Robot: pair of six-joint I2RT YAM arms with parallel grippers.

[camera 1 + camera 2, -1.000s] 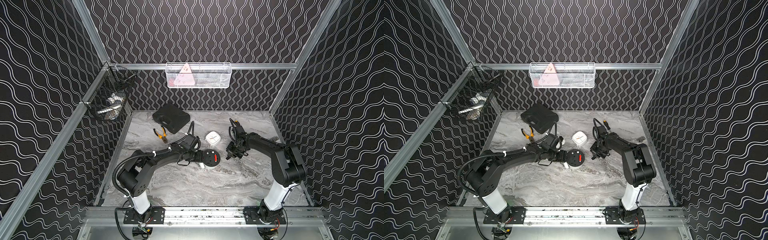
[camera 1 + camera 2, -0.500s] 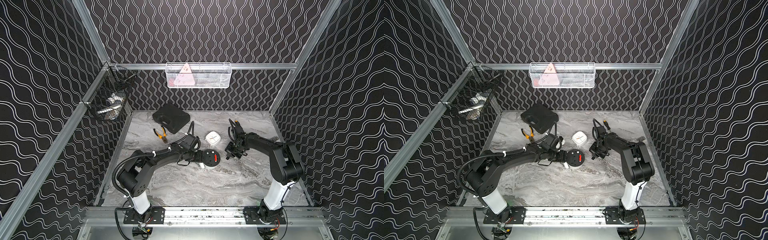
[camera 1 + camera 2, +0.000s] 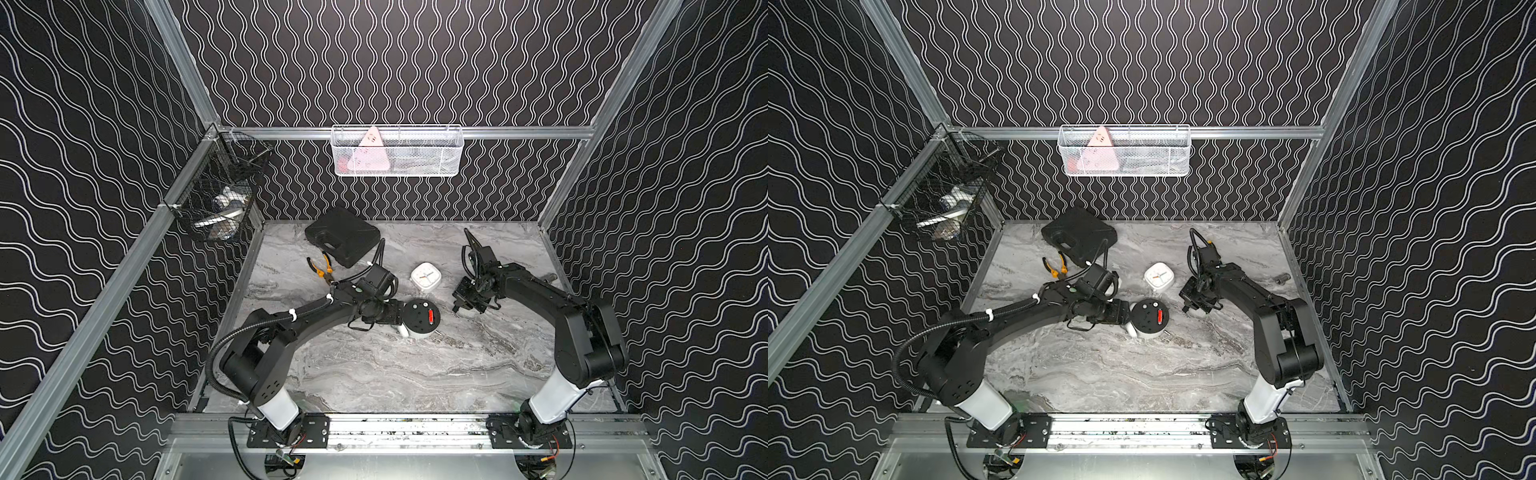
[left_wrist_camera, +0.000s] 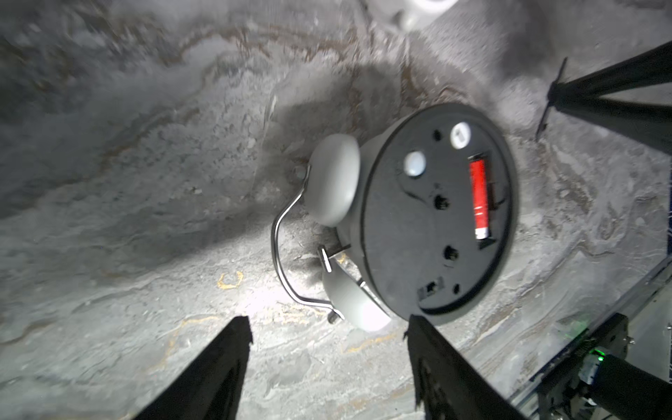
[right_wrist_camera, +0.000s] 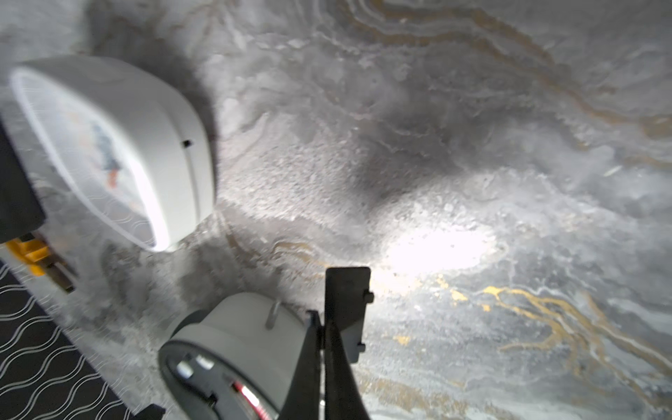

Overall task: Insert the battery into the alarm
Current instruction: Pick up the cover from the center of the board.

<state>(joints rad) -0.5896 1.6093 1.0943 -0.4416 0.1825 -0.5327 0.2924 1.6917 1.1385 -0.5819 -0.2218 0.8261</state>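
My left claw [image 4: 327,327] stands spread and empty, just beside the bells of the round grey twin-bell alarm clock [image 3: 420,322], which lies face down on the grey marbled table [image 3: 374,374]. The red cylindrical battery [image 4: 480,198] lies flat in the slot of the black back plate. In both top views its long axis runs front to back. My right claw [image 5: 325,309], pressed together on the thin black battery cover, is near the alarm's opposite side. A white square clock [image 3: 424,277] stands just behind. Orange-handled pliers [image 3: 322,268] and a black case [image 3: 343,235] lie farther back.

The near half of the surface [image 3: 374,374] lies open. Farther back, the alarm [image 3: 420,319], white clock [image 3: 425,277], pliers [image 3: 321,269] and black case [image 3: 343,237] crowd the middle and left.
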